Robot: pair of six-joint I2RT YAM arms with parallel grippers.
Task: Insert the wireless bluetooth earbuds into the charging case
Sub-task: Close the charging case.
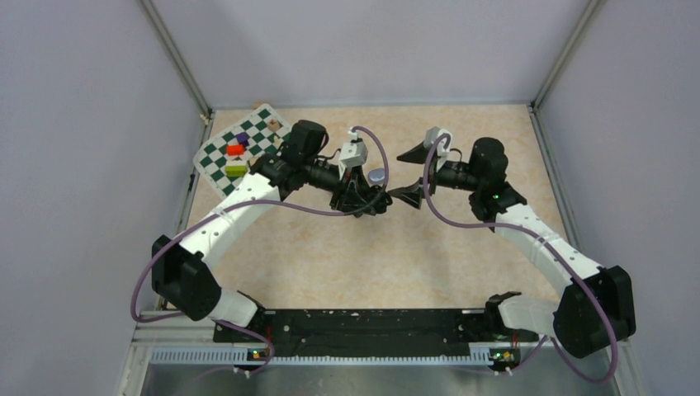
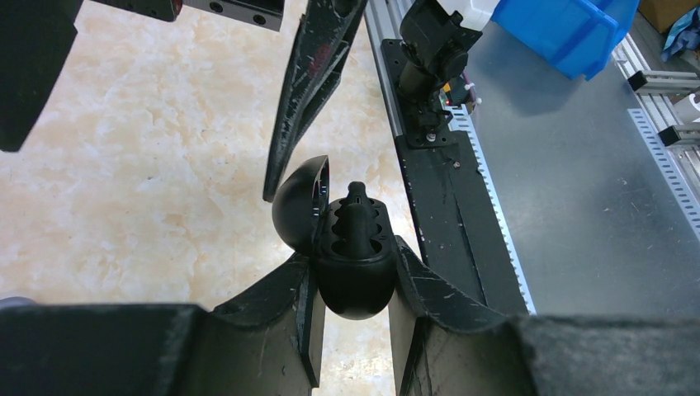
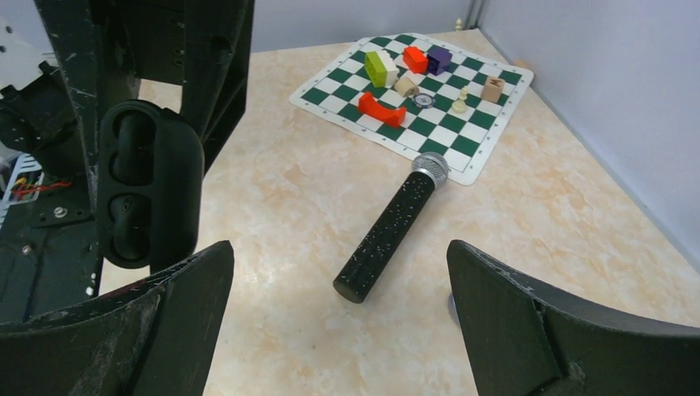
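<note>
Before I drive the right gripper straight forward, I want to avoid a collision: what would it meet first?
Probably the left gripper or the black case it holds, close ahead of the open right gripper. The black oval charging case sits toward the left of that path, though depth is unclear.

Marbled beige table (image 3: 289, 181) — microphone (image 3: 388, 235), chessboard mat (image 3: 462, 148) (far corner).

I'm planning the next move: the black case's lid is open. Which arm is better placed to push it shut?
Probably right: the left gripper is shut on the case, while the right gripper is open, empty and close to the lid.
</note>
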